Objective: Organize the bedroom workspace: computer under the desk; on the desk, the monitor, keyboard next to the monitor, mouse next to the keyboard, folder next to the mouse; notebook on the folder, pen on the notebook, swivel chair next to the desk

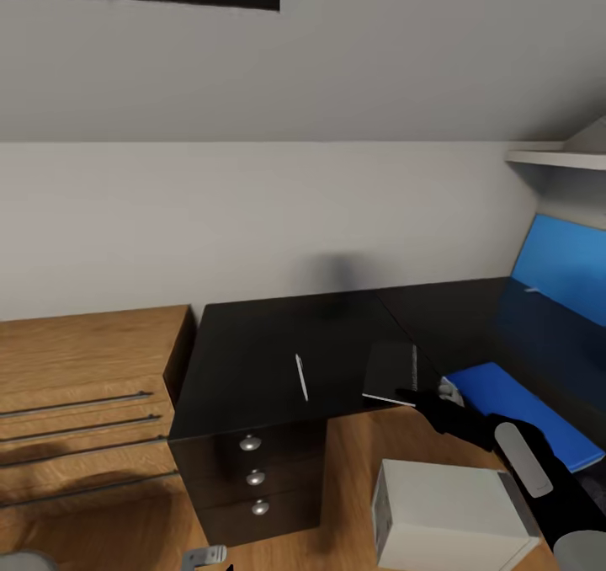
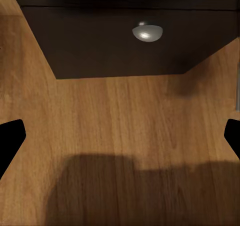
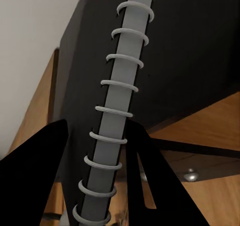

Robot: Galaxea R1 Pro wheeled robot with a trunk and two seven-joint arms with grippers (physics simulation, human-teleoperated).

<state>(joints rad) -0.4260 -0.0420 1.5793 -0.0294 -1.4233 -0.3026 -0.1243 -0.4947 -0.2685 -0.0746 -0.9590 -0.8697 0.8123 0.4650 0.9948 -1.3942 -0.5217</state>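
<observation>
A thin black notebook (image 3: 120,111), seen edge-on with its row of light wire spiral rings, runs lengthwise between the two black fingers (image 3: 37,181) of the right gripper (image 3: 95,186), which close against it from either side. Behind it lies the flat black top of the desk (image 3: 195,51), meeting a plain white wall (image 3: 30,41). Past the desk's edge there is light brown wooden floor (image 3: 215,131), and a round silver drawer knob (image 3: 190,175) shows on the desk's dark front
</observation>
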